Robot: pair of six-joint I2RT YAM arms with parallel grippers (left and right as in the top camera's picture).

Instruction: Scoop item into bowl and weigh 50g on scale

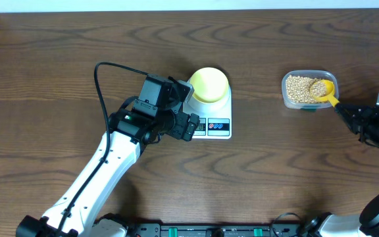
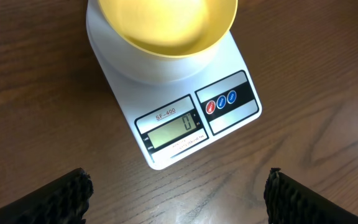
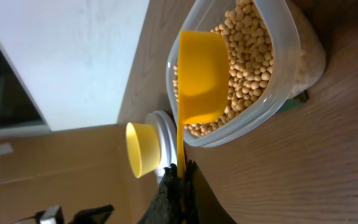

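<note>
The pale yellow-green bowl (image 1: 208, 84) sits empty on the white scale (image 1: 217, 126); both show in the left wrist view, the bowl (image 2: 166, 25) above the scale (image 2: 185, 118), whose display reads 0. My left gripper (image 1: 188, 125) is open and empty just left of the scale's display; its fingers (image 2: 176, 196) hang over bare wood. The beans (image 1: 299, 87) fill a clear tub (image 1: 287, 95). My right gripper (image 1: 353, 116) is shut on the handle of the yellow scoop (image 1: 323, 90), whose cup rests among the beans (image 3: 253, 56) inside the tub (image 3: 284, 68). The scoop (image 3: 199, 78) holds some beans.
The wooden table's far edge (image 1: 189, 8) runs along the top. The left arm (image 1: 104, 178) stretches from the front edge toward the scale, with a black cable (image 1: 97, 82) looping above it.
</note>
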